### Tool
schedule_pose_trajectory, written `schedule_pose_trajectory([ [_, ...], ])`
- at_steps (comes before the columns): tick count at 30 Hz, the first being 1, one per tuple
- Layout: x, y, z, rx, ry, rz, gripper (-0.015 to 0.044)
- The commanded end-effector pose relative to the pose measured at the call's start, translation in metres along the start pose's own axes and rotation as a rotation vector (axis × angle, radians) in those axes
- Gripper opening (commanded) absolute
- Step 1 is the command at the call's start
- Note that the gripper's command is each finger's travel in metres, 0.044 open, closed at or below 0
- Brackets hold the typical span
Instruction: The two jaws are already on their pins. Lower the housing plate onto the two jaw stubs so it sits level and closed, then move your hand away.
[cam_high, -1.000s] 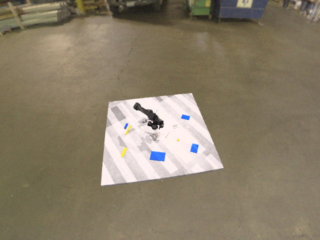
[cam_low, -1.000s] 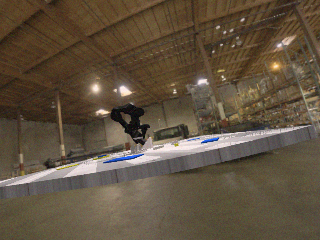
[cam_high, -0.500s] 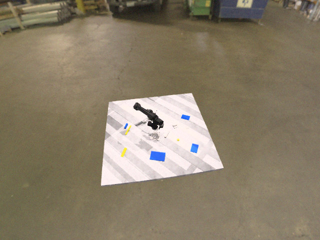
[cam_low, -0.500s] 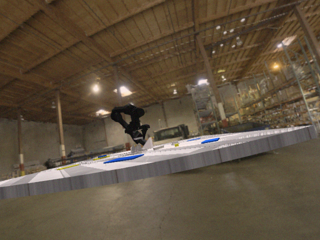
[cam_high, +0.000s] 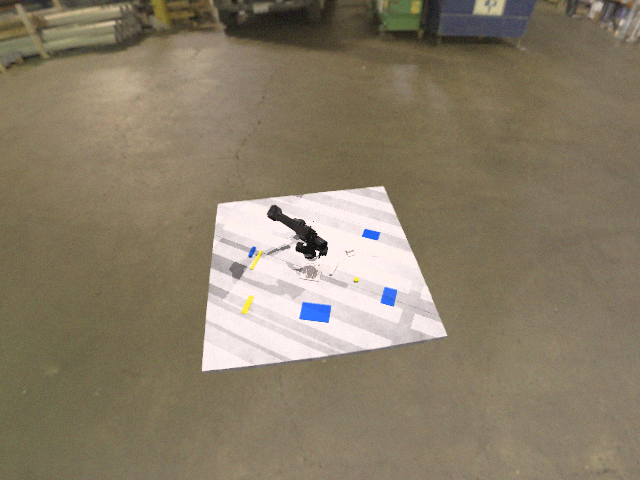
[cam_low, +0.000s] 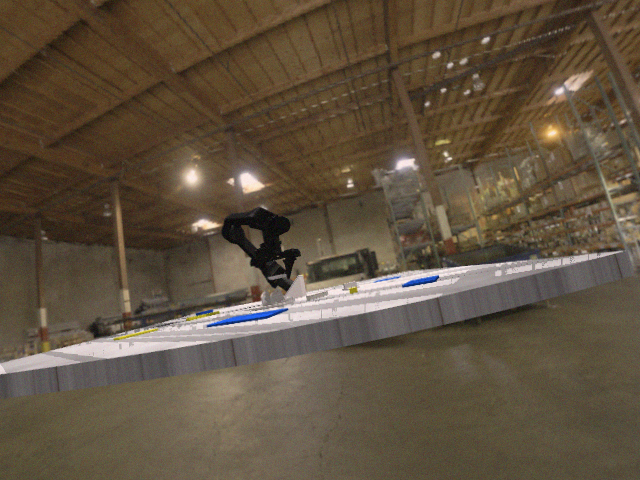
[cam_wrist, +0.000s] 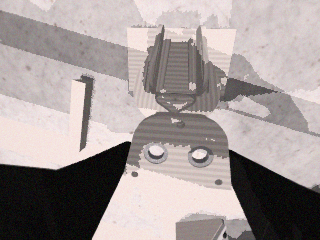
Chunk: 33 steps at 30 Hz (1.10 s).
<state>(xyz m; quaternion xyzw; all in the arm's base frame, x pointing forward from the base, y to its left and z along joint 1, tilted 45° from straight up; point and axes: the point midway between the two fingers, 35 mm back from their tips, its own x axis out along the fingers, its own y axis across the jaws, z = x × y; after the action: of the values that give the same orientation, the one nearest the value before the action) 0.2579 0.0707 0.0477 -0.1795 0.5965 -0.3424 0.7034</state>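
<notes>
- The black gripper (cam_high: 310, 256) (cam_low: 283, 283) (cam_wrist: 176, 150) stands wide, with the housing plate (cam_wrist: 175, 180) held between its two fingers. The plate is at the middle of the hand view. In the other two views it is too small to tell apart.
- The plate looks thin, light and stiff, like hard plastic. It should not bend much, but its smooth sides could slip if the squeeze is weak.
- The best hold looks to be the two side edges, left and right, level with each other. That leaves the underside free to meet the stubs.
- Two round rings, a left ring (cam_wrist: 156, 152) and a right ring (cam_wrist: 200, 155), show on the plate. I cannot tell if the stubs are in them. If it goes down crooked, one side could stick up, so it wants a slow, flat push.
- Just past the plate's round end is a ridged part (cam_wrist: 179, 65) on a pale base (cam_wrist: 224, 47). It looks hard too.
- I see no brand or words on the plate. Far back, a blue bin (cam_high: 480, 25) has a pale sign (cam_high: 489, 6) with a blue mark, but I cannot read any writing.
</notes>
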Motion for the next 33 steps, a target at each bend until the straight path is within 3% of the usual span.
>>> schedule_pose_trajectory([
  [1,-0.0006,0.0010,0.0000,0.004,-0.002,0.002,0.0351],
  [33,0.0084,0.0032,0.0009,0.005,-0.002,0.003,0.0351],
])
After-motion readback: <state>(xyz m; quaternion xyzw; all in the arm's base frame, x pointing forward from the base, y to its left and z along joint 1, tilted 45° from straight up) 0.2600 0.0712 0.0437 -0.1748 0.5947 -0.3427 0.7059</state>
